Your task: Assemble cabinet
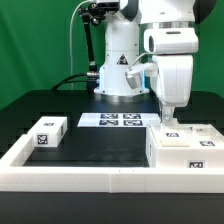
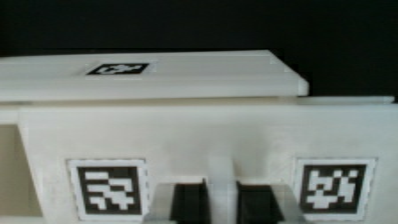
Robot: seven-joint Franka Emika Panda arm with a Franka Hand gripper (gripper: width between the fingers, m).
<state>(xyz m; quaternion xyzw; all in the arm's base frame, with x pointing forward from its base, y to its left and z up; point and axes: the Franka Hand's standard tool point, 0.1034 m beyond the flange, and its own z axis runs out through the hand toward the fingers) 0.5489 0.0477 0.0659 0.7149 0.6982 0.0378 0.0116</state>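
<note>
The cabinet (image 1: 186, 150), a large white block with black-and-white tags, stands at the exterior view's right. My gripper (image 1: 170, 122) points straight down onto the cabinet's top near its left end. In the wrist view the cabinet (image 2: 214, 140) fills the frame with a tag on each side. The two dark fingers (image 2: 189, 205) stand close together with the thin white handle of a loose panel between them, so my gripper (image 2: 228, 205) is shut on it. A flat white tagged piece (image 2: 143, 75) lies beyond.
A small white tagged block (image 1: 47, 132) sits at the exterior view's left. The marker board (image 1: 110, 120) lies in the middle at the back. A long low white border rail (image 1: 90, 178) runs along the front and left. The arm's base (image 1: 120, 70) stands behind.
</note>
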